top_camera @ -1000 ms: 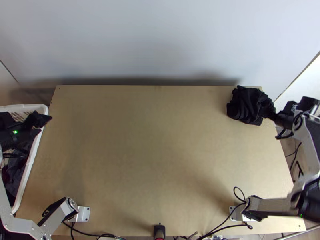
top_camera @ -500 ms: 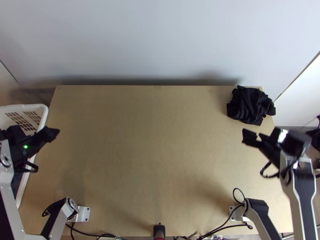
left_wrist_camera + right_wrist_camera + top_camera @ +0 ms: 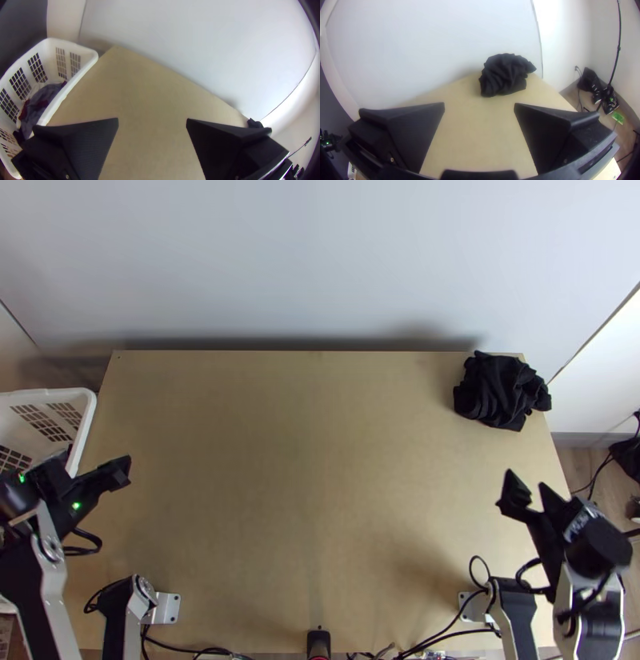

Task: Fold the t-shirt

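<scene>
A black cloth (image 3: 502, 390) lies bunched at the table's far right corner; the right wrist view shows the same dark heap (image 3: 505, 75). My left gripper (image 3: 120, 470) is over the table's left side by the basket, and in the left wrist view my left gripper (image 3: 152, 121) is open with nothing between its fingers. On the right side of the table, nearer the front than the cloth and apart from it, is my right gripper (image 3: 528, 490). Seen from its own wrist, my right gripper (image 3: 479, 106) stands open and holds nothing.
A white basket (image 3: 78, 78) stands at the table's left edge with grey and dark red cloth (image 3: 40, 101) in it. A pale wall (image 3: 320, 260) rises behind the wooden table (image 3: 320, 460). Cables (image 3: 448, 628) run along the near edge.
My right gripper has left the bunched cloth and come back toward the table's near side. My left gripper has moved from above the basket toward the near side and a little rightward.
</scene>
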